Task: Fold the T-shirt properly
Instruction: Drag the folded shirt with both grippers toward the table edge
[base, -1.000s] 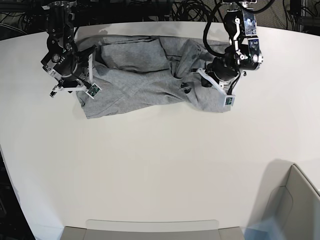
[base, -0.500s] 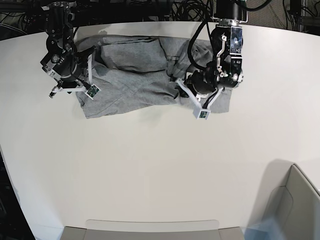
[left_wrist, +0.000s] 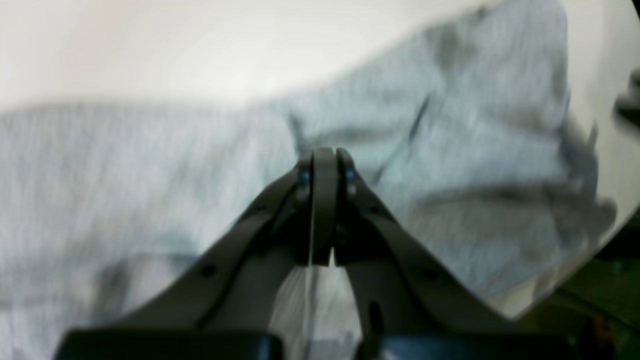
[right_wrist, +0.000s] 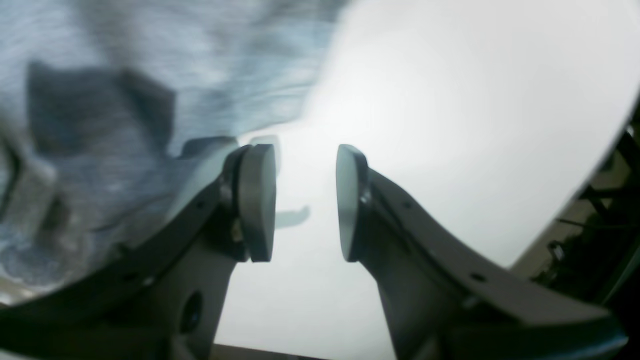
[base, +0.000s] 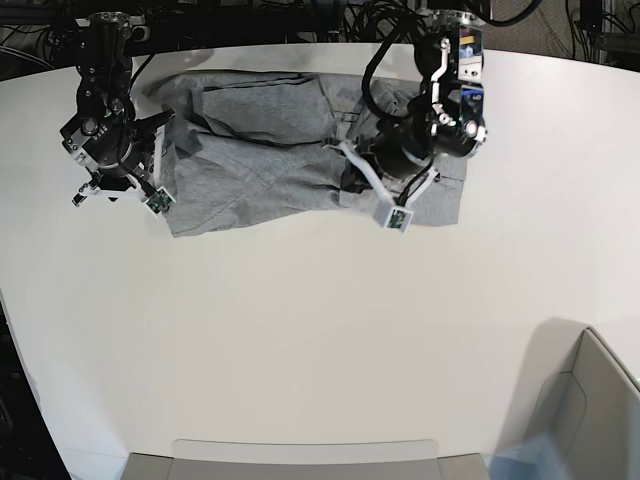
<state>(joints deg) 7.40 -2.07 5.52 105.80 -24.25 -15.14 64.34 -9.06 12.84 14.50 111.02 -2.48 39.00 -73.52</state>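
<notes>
A white table (base: 320, 340) holds the crumpled grey T-shirt (base: 270, 150) along its far edge. Since 1 second ago, the left gripper (left_wrist: 324, 165), pressed closed, moved inward over the shirt's middle. The right gripper (right_wrist: 305, 200), partly open and empty, drifted outward past the shirt's edge.

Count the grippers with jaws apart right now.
1: the right gripper, open beside the T-shirt edge over bare table. The left gripper is shut above the shirt.

My left gripper (left_wrist: 324, 200) has its dark fingers (left_wrist: 325, 170) pressed together over the blurred, rumpled heather-grey cotton T-shirt (left_wrist: 150, 165), pale white desk (left_wrist: 150, 45) beyond it.
</notes>
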